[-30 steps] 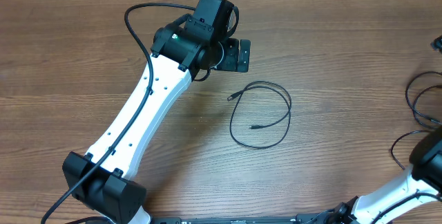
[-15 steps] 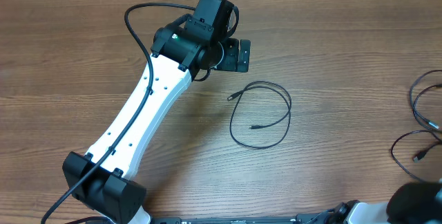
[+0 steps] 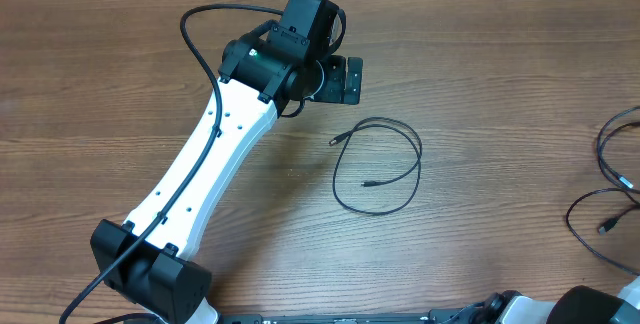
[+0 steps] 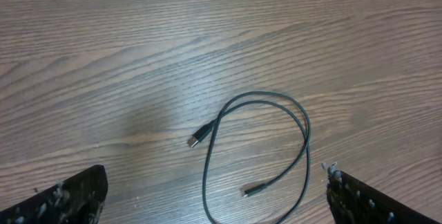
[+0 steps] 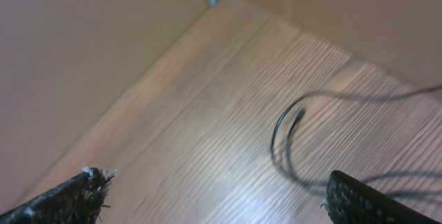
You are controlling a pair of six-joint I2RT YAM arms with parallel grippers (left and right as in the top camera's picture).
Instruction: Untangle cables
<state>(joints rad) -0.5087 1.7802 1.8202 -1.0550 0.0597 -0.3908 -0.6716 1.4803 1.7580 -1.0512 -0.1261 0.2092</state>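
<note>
Lying in one loose loop in the middle of the desk (image 3: pixel 480 44), a thin black cable (image 3: pixel 378 164), one small plug inside the loop and the other just left of it. Just beyond it, on the far side, the left fingers (image 4: pixel 69 196), spread wide and gripping nothing. At the desk's right edge, well apart from the loop, more cables (image 3: pixel 612 189) in overlapping curves, blurred beneath the right fingers (image 5: pixel 62 196), likewise spread wide and empty.
</note>
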